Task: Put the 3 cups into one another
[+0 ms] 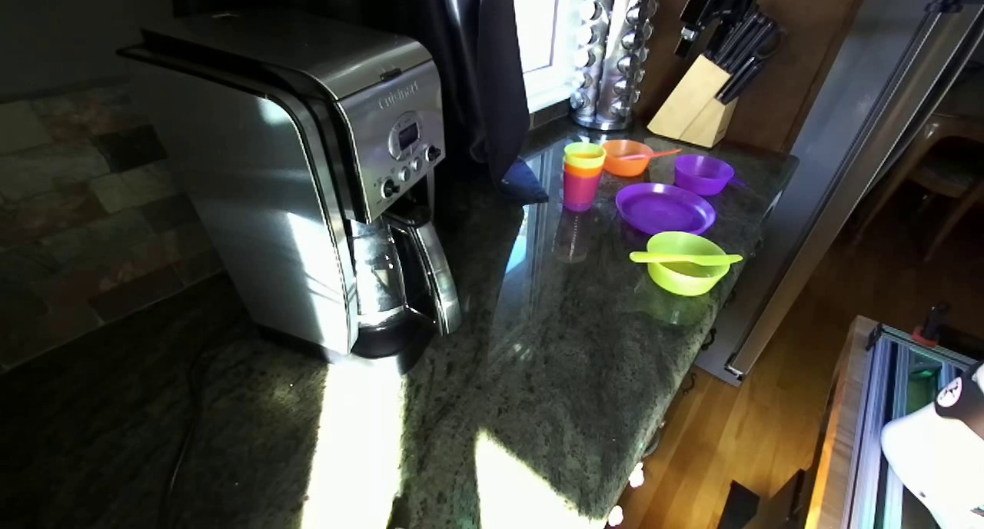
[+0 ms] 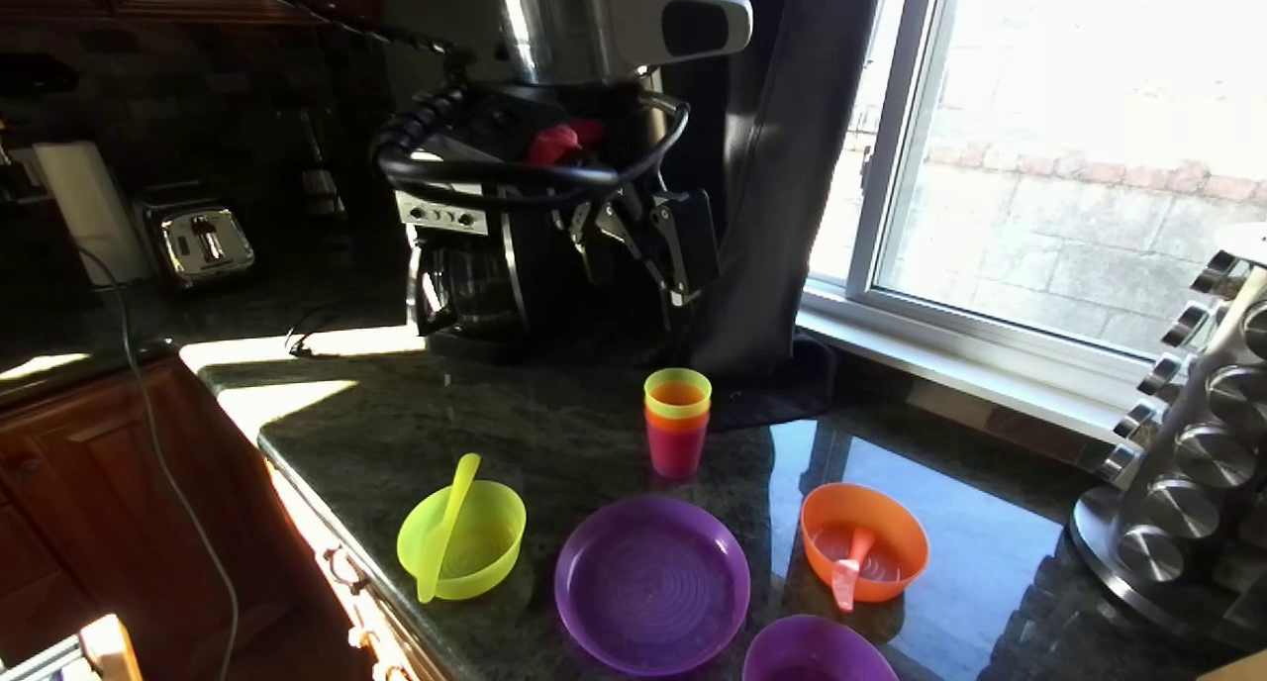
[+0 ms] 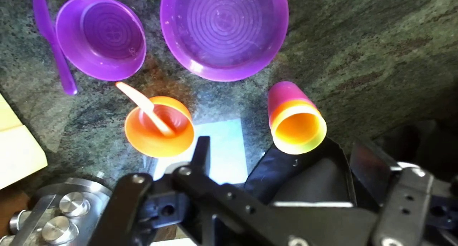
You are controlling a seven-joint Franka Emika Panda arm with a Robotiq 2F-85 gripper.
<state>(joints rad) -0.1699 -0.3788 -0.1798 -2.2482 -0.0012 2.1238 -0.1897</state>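
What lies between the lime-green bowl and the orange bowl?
The purple plate, in both exterior views; the three nested cups stand off to one side.

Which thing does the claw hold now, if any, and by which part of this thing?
Nothing is held: the claw is open and empty, and the stacked cups stand on the counter, apart from it.

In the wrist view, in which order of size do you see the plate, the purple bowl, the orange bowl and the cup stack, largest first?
1. Plate, though partly out of frame
2. Purple bowl
3. Orange bowl and cup stack: too alike to rank, and nearness to the camera may mislead
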